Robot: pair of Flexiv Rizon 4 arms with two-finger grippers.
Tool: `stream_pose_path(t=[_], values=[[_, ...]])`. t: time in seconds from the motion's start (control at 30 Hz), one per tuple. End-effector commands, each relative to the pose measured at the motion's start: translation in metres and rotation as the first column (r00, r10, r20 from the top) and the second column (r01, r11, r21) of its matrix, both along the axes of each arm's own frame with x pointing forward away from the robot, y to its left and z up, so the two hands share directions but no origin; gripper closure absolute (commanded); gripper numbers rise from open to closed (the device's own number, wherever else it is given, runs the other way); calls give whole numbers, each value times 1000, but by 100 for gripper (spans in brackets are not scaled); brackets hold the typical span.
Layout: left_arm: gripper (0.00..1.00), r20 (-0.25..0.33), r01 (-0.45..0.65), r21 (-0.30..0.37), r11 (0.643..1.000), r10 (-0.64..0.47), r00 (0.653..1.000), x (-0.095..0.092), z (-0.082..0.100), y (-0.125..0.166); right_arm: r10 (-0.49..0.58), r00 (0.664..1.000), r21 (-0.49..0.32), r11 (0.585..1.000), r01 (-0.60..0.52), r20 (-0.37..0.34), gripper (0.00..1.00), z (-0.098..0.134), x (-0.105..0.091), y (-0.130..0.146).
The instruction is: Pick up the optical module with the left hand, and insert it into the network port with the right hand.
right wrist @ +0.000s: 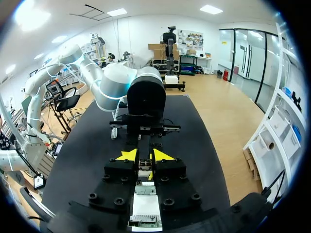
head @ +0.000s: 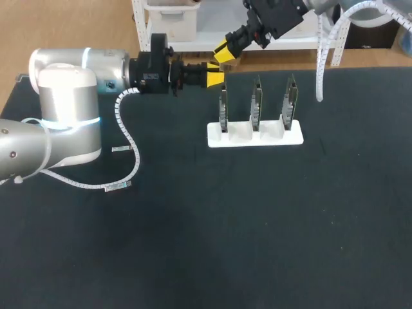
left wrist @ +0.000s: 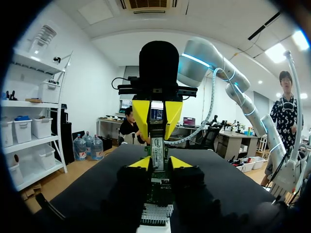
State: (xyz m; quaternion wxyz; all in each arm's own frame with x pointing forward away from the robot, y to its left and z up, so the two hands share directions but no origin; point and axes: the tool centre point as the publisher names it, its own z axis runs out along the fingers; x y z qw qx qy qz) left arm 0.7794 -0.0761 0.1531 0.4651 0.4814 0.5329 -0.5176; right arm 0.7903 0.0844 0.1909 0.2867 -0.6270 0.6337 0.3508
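The left gripper was letting go of the optical module (left wrist: 156, 153), its two yellow tips just off it on either side in the left wrist view, the module standing out ahead of them with its pale label facing the camera. The right gripper (head: 225, 51) met it head-on, right at the module's far end, and it gripped the module. In the right wrist view a small part of the module showed in the middle of that gripper, with the left gripper's black body just ahead of it. From the head view the left arm came in from the left and lay level over the far part of the black table (head: 193, 225), while the right arm slanted down from the far right corner. The two grippers stood close together there, and the module itself was too small to make out between them. Just beside them, toward the near side, a white holder (head: 293, 137) rested on the table with three circuit boards (head: 257, 106) upright in a row, each in its own slot. The left gripper was nearest the top of the leftmost board.
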Motion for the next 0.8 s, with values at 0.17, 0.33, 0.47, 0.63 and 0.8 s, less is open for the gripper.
stream_pose_path(t=[0.17,0.33,0.47,0.63,0.8], values=[[0,2,-3,0,1000,3,1000,-3,0,1,-6,1000,3,1000,6,3,100,2,-1,-6],[0,2,-3,0,1000,3,1000,-3,0,1,-14,1000,8,1000,14,9,100,4,-1,-9],[0,22,-10,41,999,9,1000,-4,4,-1,-20,1000,13,1000,20,12,100,5,-2,-13],[0,38,1,106,994,-5,999,-4,9,-3,-24,1000,17,1000,23,13,100,6,-2,-16],[0,73,-4,203,979,-11,997,-8,15,2,-17,1000,26,1000,17,19,100,9,-5,-18]])
